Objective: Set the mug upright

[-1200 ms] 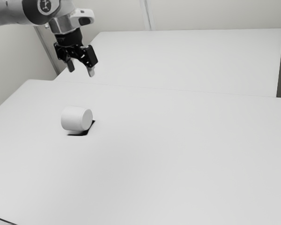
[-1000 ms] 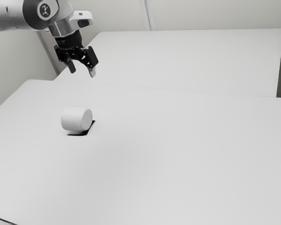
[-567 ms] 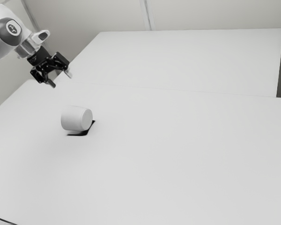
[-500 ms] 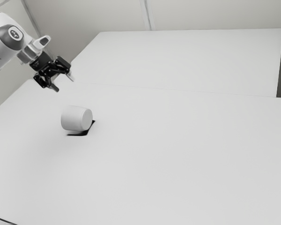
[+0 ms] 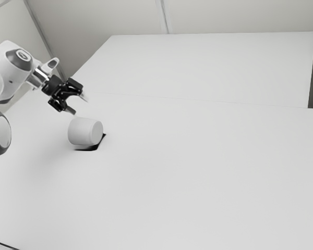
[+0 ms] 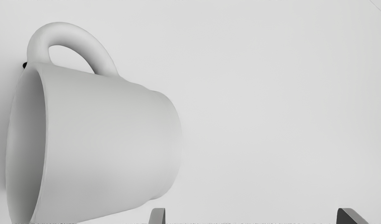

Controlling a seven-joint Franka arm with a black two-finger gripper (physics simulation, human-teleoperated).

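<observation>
Mug (image 5: 84,132) lies sideways near open jaws

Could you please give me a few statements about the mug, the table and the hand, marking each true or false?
1. The mug lies on its side on the table. True.
2. The hand is shut on the mug. False: its fingers stand apart, and the mug is not between them.
3. The mug has a looped handle. True.
4. The mug's mouth faces the exterior view's right. False: its base faces that way.
5. The hand is above the table. True.
</observation>
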